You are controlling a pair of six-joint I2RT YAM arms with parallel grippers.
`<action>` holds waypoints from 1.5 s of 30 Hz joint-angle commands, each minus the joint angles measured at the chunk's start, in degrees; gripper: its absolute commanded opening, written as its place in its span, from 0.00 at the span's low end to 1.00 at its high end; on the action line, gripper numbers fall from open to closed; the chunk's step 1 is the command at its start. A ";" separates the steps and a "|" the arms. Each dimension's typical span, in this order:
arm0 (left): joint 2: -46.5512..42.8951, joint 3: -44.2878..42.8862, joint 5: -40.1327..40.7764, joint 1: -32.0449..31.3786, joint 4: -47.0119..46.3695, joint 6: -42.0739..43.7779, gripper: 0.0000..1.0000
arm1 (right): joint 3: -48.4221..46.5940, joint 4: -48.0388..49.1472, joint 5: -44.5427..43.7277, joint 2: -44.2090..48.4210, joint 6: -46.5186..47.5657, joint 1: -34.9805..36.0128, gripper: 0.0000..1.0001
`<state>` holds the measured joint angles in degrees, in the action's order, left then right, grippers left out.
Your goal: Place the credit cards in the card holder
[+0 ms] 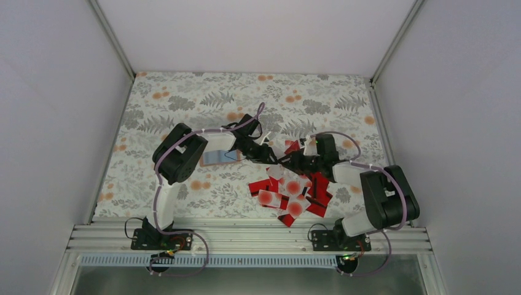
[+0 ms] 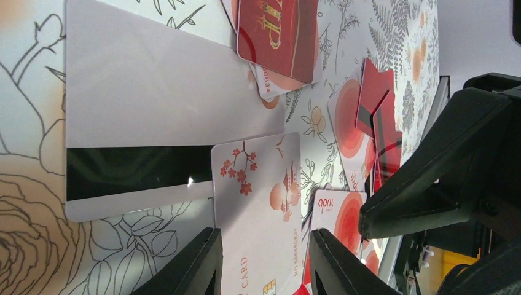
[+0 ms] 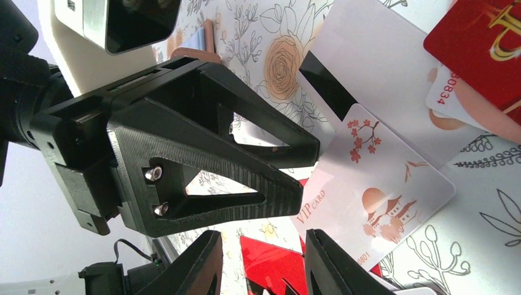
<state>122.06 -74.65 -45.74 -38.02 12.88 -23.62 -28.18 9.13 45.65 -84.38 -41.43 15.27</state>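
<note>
The credit cards (image 1: 289, 193), red and white, lie scattered right of centre on the flowered cloth. The tan card holder (image 1: 216, 157) lies open by the left forearm, and its edge shows in the right wrist view (image 3: 207, 31). My left gripper (image 1: 274, 157) is open and straddles a white VIP card (image 2: 258, 184), with a small gap at the right finger. That card (image 3: 381, 184) overlaps a white card with a black stripe (image 2: 153, 92). My right gripper (image 1: 293, 163) is open and empty, tip to tip with the left gripper (image 3: 203, 153), above red cards (image 3: 270, 264).
A red gold-lettered card (image 2: 279, 34) lies over another white card beyond the striped one. White walls enclose the cloth (image 1: 184, 98) on three sides. An aluminium rail (image 1: 246, 236) carries both arm bases at the near edge.
</note>
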 commanded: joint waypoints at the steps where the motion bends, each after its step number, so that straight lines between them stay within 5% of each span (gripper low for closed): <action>1: 1.50 1.10 0.66 0.28 2.99 -0.16 0.39 | -0.03 1.85 0.35 -1.72 0.69 0.28 0.35; 14: -6.00 -2.84 12.37 0.58 15.15 7.16 0.55 | -8.23 -24.47 -12.96 1.57 5.56 0.28 0.36; 18: -9.08 -3.45 19.83 0.31 19.66 10.75 0.56 | -11.47 -33.44 -18.50 1.79 6.41 0.22 0.44; 26: -13.85 -5.11 35.92 -3.04 23.33 12.17 1.00 | -19.89 -43.29 -28.99 2.50 6.07 0.26 0.66; 34: -8.37 -13.57 44.56 -10.19 26.71 10.03 1.00 | -26.19 -49.23 -39.66 3.86 5.96 -0.34 0.85; 45: 6.89 -28.67 43.98 -15.43 34.24 7.75 0.95 | -22.93 -50.69 -39.16 8.30 8.66 -3.31 0.87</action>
<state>125.34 -99.81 -3.01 -52.62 42.44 -14.31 -52.64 -39.77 7.49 -78.41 -34.39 13.08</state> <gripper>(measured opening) 0.967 0.866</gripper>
